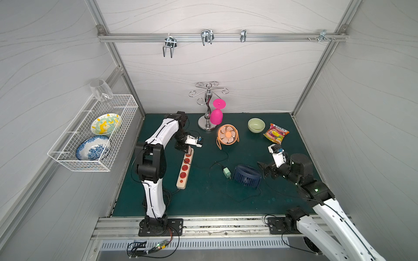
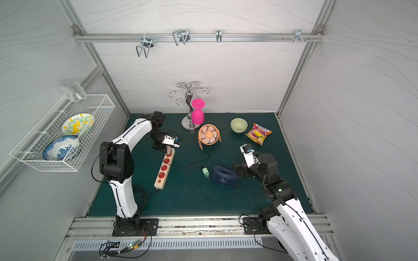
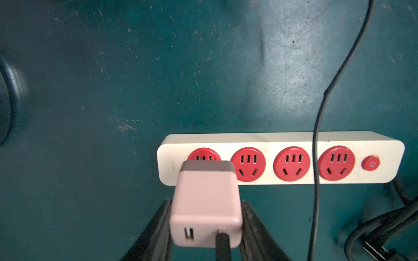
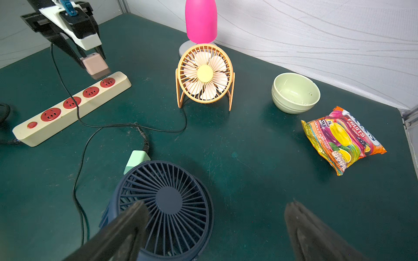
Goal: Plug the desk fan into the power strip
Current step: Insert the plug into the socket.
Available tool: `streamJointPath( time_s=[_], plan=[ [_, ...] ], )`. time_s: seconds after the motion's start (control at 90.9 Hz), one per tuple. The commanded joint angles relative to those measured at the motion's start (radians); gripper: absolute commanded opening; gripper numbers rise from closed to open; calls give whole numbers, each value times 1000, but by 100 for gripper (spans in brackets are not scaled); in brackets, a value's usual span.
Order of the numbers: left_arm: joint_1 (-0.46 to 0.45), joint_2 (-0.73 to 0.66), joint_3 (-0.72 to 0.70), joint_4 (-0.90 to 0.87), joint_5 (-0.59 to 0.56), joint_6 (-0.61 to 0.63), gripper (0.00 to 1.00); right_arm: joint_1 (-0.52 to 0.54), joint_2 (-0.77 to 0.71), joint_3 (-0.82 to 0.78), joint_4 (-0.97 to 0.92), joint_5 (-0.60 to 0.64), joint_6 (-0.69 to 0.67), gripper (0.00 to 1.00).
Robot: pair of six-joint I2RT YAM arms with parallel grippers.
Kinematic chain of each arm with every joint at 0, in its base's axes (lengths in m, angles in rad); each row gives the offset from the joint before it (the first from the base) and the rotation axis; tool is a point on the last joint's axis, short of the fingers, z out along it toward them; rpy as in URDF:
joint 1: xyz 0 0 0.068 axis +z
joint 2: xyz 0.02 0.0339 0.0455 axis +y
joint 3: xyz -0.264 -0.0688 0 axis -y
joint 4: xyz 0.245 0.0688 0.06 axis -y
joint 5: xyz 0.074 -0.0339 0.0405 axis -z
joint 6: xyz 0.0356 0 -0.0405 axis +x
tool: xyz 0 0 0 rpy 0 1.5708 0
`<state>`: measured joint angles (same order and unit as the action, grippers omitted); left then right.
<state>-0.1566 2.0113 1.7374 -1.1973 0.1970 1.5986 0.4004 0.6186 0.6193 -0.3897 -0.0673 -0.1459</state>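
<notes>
Right wrist view gives you the clearest read: your left gripper (image 4: 93, 61) is pinching the pink plug (image 4: 95, 66) by its sides, and the plug hangs right over the far-end socket (image 4: 107, 82) of the power strip (image 3: 260, 141). Two bare prongs show under the plug with their tips at the socket face; you cannot tell from here whether they have entered the slots. The plug looks tilted, so level it first, line the prongs up with the upright slots, then press straight down along the prongs, not at an angle. Go gently, since the strip lies loose on the mat (image 4: 248, 158) and may slide or rock under a skewed push. Mind the cord (image 3: 315, 158) from the orange fan (image 4: 204, 74): it crosses over the strip and looks slack. The strip runs near to far along the left of the mat, its far end under your left gripper. Your right gripper (image 4: 217, 203) is spread wide and empty by the blue fan (image 4: 168, 198), well apart from the strip
</notes>
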Motion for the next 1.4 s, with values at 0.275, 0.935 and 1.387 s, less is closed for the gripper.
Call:
streamJointPath(
  time_s=[0.275, 0.935, 1.387],
  plan=[
    [-3, 38, 20, 6, -22, 1, 0, 0, -2, -4, 23, -4, 0, 99],
    [-10, 66, 5, 61, -43, -23, 0, 0, -4, -9, 29, -5, -4, 99],
    [-55, 127, -10, 32, -111, -90, 0, 0, -8, -12, 32, 2, -7, 99]
  ],
)
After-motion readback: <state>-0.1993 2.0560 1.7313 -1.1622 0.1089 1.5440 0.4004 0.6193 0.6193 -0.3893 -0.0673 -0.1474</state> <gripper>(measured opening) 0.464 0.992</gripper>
